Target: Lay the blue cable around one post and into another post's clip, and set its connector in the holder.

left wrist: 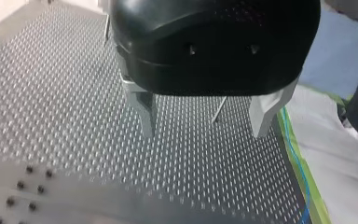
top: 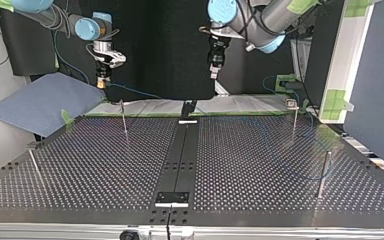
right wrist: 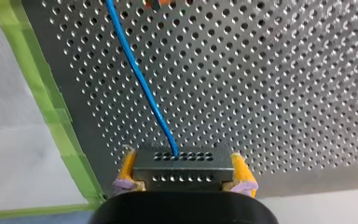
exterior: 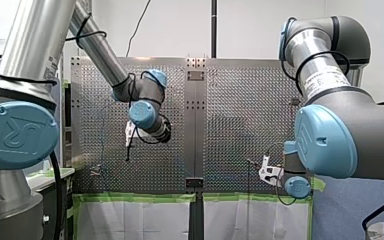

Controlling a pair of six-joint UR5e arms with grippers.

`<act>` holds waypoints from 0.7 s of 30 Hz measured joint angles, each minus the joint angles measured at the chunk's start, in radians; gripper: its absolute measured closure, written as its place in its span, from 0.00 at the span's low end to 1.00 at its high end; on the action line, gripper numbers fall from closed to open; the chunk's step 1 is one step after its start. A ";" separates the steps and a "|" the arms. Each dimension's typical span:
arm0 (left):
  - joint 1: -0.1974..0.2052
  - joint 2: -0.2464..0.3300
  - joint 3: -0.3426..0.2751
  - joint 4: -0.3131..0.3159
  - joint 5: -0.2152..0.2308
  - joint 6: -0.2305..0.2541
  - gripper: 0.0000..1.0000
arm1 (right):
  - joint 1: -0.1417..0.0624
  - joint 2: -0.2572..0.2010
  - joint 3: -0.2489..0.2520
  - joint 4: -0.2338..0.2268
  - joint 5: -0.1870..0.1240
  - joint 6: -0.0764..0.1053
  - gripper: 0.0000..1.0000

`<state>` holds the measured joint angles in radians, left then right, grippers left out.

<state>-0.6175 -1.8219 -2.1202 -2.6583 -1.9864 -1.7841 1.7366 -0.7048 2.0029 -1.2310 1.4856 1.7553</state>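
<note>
While my right hand (right wrist: pixel 183 173) clamps the dark connector (right wrist: pixel 182 163) between its yellow pads (right wrist: pixel 240 170) near the green tape (right wrist: pixel 51 107) edging the perforated surface (right wrist: pixel 284 93), the blue cable (right wrist: pixel 140 79) runs from it across the holes, and my left hand (left wrist: pixel 205 131) hangs spread wide above that surface.

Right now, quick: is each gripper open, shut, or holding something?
Left gripper: open, nothing between its fingers.
Right gripper: shut on the black connector of the blue cable.
</note>
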 joint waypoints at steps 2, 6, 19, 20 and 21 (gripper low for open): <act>-0.017 -0.017 0.014 0.017 0.007 0.004 0.00 | 0.000 0.000 0.000 0.002 -0.015 -0.002 1.00; -0.048 -0.048 0.028 0.048 0.033 0.018 0.00 | 0.000 0.000 0.000 0.004 -0.047 -0.007 1.00; -0.124 -0.157 0.059 0.157 0.082 -0.002 0.00 | 0.005 0.000 -0.001 0.005 -0.110 -0.015 1.00; -0.120 -0.165 0.059 0.165 0.082 0.002 0.00 | 0.005 0.000 -0.001 0.005 -0.111 -0.015 1.00; -0.115 -0.173 0.060 0.173 0.081 0.005 0.00 | 0.006 0.000 -0.001 0.005 -0.112 -0.015 1.00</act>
<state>-0.7329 -1.9950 -2.0603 -2.4857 -1.9055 -1.7789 1.7424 -0.7050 2.0023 -1.2257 1.3734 1.7399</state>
